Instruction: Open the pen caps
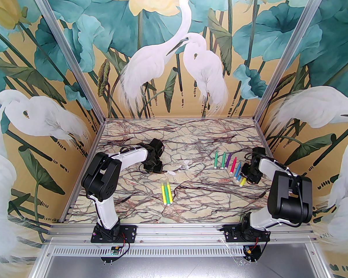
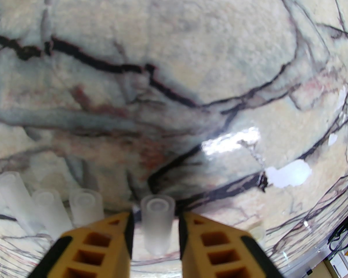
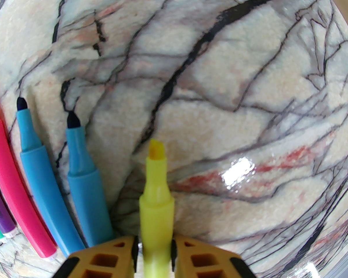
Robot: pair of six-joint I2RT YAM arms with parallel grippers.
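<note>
Left gripper: jaws parted, with a slim gap on each side of the cap between them; nothing is clamped.
Cap: rests on the table, left of the middle, where the top view places the left gripper.
More caps: four of them, clear and tube-like, just beside the first in the left wrist view.
Pale patches: flat on the marble in the top view, near the table's middle, just right of the left gripper.
Right gripper: closed on the barrel of the yellow pen, whose bare tip points away.
Blue pens: two, with bare dark tips, just left of the yellow pen; pink, purple and green barrels lie further left.
Row: in the top view these pens lie side by side near the right edge, with the right gripper at the yellow end.
Front pens: a yellow and green cluster near the middle, toward the near edge.
</note>
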